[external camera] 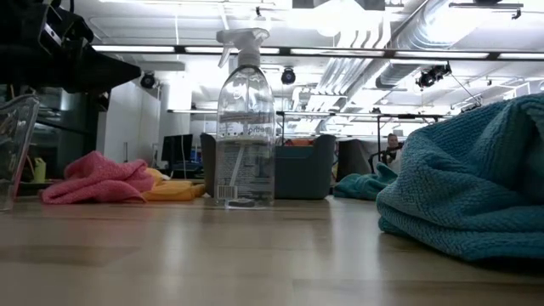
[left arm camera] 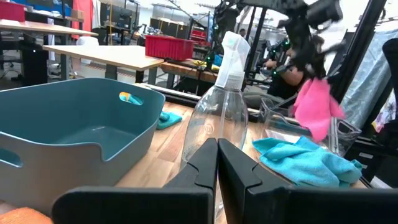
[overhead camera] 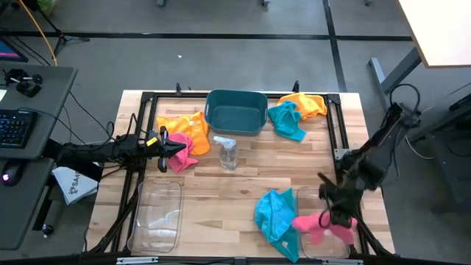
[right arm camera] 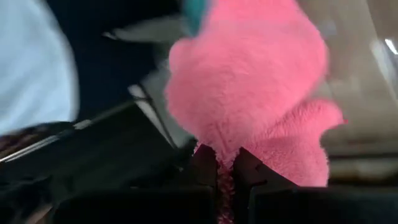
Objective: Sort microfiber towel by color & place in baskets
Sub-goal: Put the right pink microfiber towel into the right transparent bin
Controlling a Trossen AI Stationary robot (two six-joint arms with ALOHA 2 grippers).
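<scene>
Bright overhead striplights; blurred wrist close-up

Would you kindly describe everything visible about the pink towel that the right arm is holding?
The pink towel is a fluffy, bright pink microfiber cloth, crumpled and hanging in folds. The right claw is shut on its upper edge, so it dangles above the clear basket at the table's near right corner. The left wrist view shows it lifted clear of the table, above the teal towel that lies next to that basket. Only the claw appears to touch it. A second pink towel lies across the table by the left claw.
</scene>
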